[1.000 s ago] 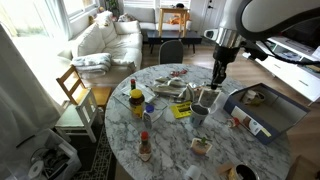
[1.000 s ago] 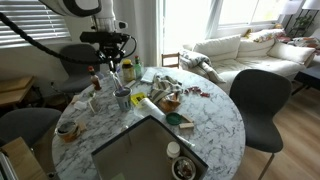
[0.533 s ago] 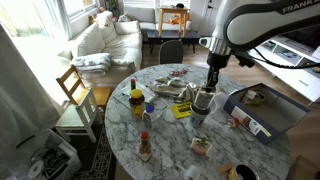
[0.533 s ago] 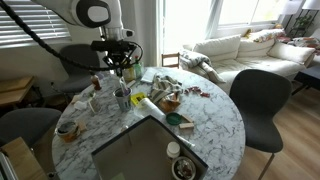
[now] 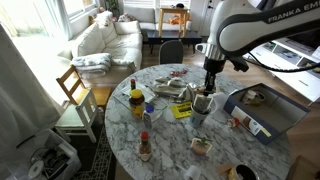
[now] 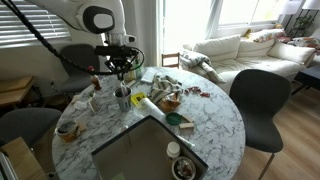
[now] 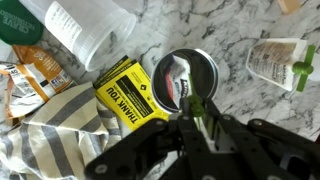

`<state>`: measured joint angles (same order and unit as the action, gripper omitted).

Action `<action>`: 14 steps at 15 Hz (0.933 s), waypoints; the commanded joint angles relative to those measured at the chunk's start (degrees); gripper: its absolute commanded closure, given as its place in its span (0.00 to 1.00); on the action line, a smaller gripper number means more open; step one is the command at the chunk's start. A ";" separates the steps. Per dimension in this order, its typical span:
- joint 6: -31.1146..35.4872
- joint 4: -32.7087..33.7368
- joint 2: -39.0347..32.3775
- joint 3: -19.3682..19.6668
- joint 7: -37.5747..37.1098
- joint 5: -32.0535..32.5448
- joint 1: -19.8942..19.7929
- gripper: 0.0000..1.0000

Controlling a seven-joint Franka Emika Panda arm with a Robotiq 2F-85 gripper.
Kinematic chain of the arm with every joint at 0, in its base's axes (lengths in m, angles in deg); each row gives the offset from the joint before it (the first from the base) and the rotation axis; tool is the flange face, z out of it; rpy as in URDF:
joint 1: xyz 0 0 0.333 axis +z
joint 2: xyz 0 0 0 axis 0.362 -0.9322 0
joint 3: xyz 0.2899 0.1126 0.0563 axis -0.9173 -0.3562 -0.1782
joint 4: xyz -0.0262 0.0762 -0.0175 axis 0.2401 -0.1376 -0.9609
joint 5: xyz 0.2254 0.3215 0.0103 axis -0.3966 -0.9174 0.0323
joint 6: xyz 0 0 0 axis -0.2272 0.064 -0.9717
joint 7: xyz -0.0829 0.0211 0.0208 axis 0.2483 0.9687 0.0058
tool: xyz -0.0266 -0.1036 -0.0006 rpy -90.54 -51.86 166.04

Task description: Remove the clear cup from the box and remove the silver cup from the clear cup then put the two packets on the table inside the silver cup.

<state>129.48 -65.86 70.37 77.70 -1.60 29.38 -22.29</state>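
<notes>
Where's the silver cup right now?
On the marble table, outside the box: in the wrist view the silver cup stands just right of the yellow thank-you card, directly below the gripper.

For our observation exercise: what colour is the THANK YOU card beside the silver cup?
Yellow with black lettering; the card shows best in the wrist view.

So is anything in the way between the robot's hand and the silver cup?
No, nothing visible. The gripper hangs right over the silver cup, whose mouth is open, with what looks like a packet inside it.
</notes>
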 commanded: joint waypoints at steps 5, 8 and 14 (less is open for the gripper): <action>1.76 -1.61 3.21 -2.57 -0.80 -3.37 0.40 0.22; -2.60 -3.13 3.73 -5.07 3.53 -10.46 1.18 0.00; -4.93 -7.38 1.14 -6.86 0.39 -8.29 4.18 0.00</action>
<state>124.07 -70.31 72.13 70.93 0.91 18.56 -19.20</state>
